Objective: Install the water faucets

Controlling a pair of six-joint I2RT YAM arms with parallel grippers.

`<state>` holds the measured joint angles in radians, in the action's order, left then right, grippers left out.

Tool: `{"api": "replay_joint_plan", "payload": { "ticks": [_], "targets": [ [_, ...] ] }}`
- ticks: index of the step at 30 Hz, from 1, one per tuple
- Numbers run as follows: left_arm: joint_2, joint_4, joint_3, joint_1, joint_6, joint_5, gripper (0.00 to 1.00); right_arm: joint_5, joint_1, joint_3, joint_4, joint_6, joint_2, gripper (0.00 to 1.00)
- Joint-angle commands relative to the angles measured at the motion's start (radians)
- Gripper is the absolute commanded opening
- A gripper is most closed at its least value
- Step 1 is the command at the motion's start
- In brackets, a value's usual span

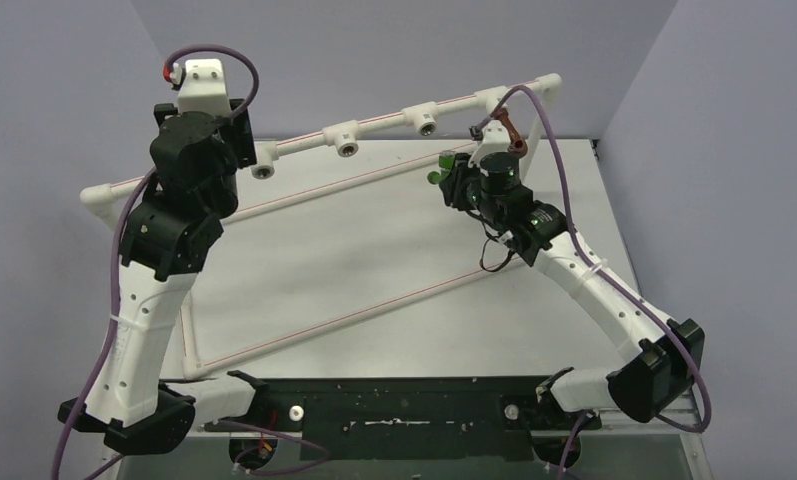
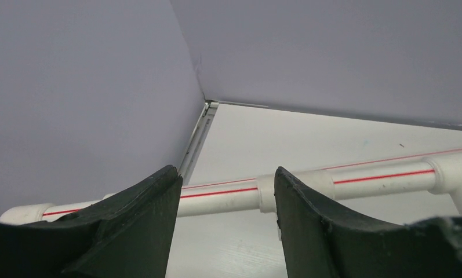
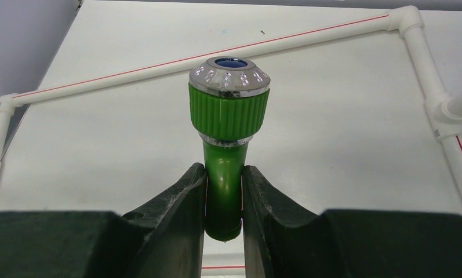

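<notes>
My right gripper (image 3: 224, 174) is clamped snug on the green faucet (image 3: 228, 116). The fingers press either side of its smooth neck, and the ribbed collar and silver-rimmed round end stick out past the tips, with a bit of blue showing in the opening. From the top view that faucet is held up over the far right part of the table (image 1: 374, 260), on the near side of the far rail (image 1: 384, 122) and close to the brown faucet (image 1: 507, 130). The brown one sits at the rightmost tee (image 1: 490, 100) on that rail and looks plugged in, though I can't tell how far it's seated. The other three tees along the rail show open mouths facing my way. My left gripper (image 2: 225, 176) is spread wide with nothing in it, raised near the far left end of the frame (image 2: 356, 176), whose white pipe with its red stripe shows through the gap between the fingers.
</notes>
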<state>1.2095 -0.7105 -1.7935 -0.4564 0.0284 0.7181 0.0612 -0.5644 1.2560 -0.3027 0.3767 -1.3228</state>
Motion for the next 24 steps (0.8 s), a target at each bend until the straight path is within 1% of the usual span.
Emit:
{"api": "replay_joint_plan", "payload": {
  "ticks": [1,6,9,14,20,24],
  "targets": [
    [0.042,0.05,-0.062,0.128,0.004,-0.081,0.58,0.02,0.027,0.129,0.015,-0.023,-0.064,0.0],
    [0.079,0.054,-0.049,0.208,-0.023,-0.145,0.58,0.062,0.057,0.21,0.007,-0.024,-0.135,0.0],
    [0.11,0.048,-0.049,0.247,-0.063,-0.173,0.58,0.103,0.078,0.262,-0.012,-0.024,-0.177,0.0],
    [0.131,0.061,-0.022,0.295,-0.074,-0.195,0.59,0.124,0.116,0.283,-0.013,-0.025,-0.208,0.0],
    [0.145,0.037,0.015,0.31,-0.075,-0.211,0.59,0.129,0.176,0.301,-0.033,-0.03,-0.225,0.0],
    [0.142,-0.01,0.032,0.31,-0.084,-0.257,0.59,0.136,0.212,0.323,-0.037,-0.043,-0.231,0.0]
  ]
}}
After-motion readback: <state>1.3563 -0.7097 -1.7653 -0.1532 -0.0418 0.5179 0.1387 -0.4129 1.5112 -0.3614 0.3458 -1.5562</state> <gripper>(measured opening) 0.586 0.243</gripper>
